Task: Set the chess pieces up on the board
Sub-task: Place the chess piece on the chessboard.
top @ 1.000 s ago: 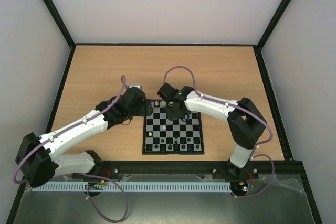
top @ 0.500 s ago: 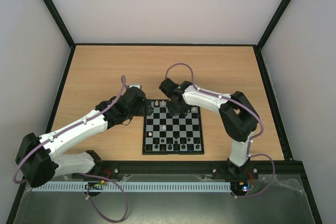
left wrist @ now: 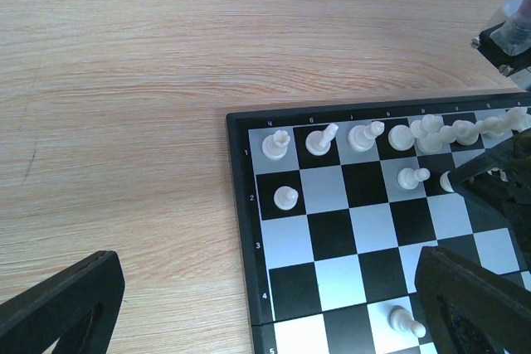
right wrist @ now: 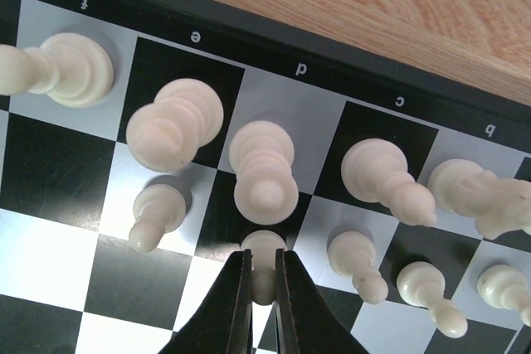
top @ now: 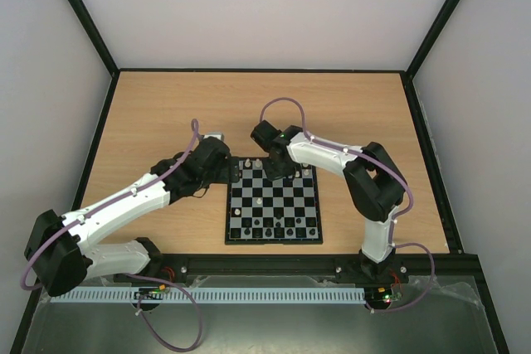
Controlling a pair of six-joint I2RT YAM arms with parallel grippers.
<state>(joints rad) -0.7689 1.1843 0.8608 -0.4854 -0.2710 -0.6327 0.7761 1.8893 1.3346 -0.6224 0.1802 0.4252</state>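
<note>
The board (top: 230,221) lies in the middle of the table, between the two arms. Cream-white chess pieces (right wrist: 262,167) fill its far row, with pawns (right wrist: 158,213) in front of them. My right gripper (right wrist: 263,256) is shut on a white pawn (right wrist: 264,243) whose base is at the black square in front of the piece on file d. Black chess pieces (top: 274,225) stand in the near rows. My left gripper (left wrist: 270,261) hangs open over the board's left edge (left wrist: 239,205), holding nothing; a lone white pawn (left wrist: 286,198) stands close by.
One white pawn (top: 260,201) stands alone mid-board. The two arms meet over the board's far side, the right wrist (left wrist: 498,180) close beside my left gripper. Bare wooden table (top: 166,105) surrounds the board, bounded by black rails (top: 108,122) and pale walls.
The right arm has drawn in and shifted a little left and toward the far row, with the pawn in its gripper. The left arm has not moved.
</note>
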